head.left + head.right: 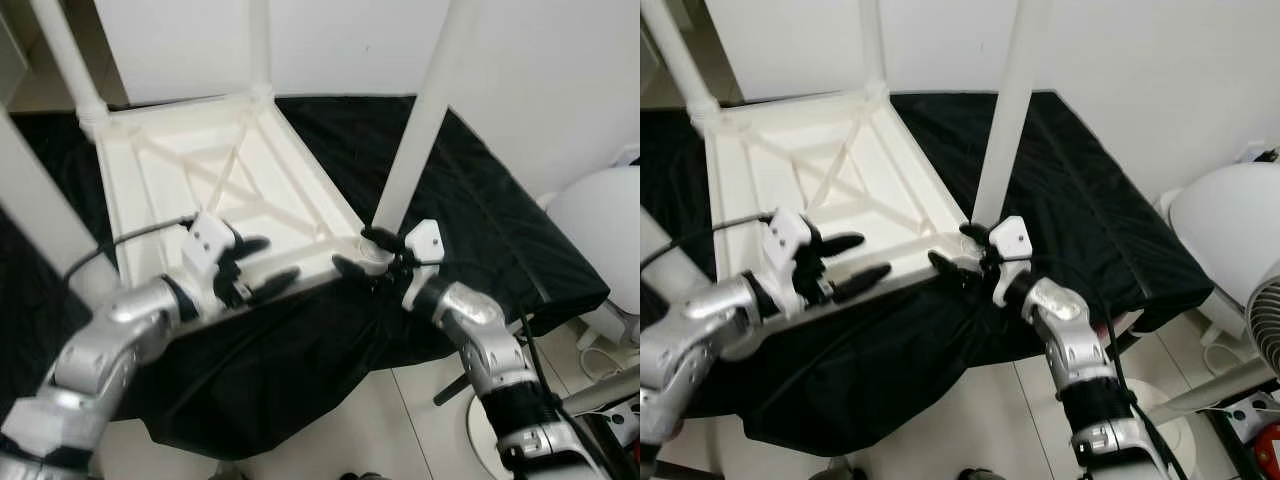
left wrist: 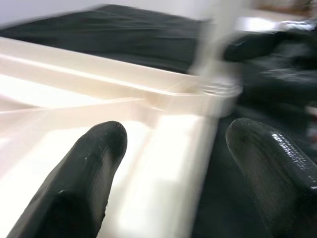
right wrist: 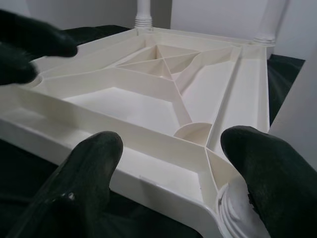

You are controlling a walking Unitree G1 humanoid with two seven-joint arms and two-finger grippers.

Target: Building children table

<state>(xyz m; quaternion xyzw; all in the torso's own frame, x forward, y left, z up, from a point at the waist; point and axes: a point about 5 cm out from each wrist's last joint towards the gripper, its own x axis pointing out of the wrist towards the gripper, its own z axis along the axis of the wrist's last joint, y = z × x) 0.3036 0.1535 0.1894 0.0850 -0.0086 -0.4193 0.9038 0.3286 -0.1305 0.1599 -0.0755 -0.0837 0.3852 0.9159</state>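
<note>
table top (image 1: 215, 190): white plastic, upside down with ribs showing, on the left half of the cloth
legs: white, upright at the corners; near-right leg (image 1: 420, 120) in its socket
surface: black cloth (image 1: 480, 230) spread over a low support
room: white wall (image 1: 540, 90) behind, pale tiled floor (image 1: 400, 420) in front
left gripper (image 1: 262, 265): fingers spread, over the near rim, holding nothing
right gripper (image 1: 366, 253): fingers apart, either side of the near-right leg's base

The table legs (image 1: 420, 130) run off the top edge, and the left wrist view of the tabletop (image 2: 99, 99) is motion-blurred.
</note>
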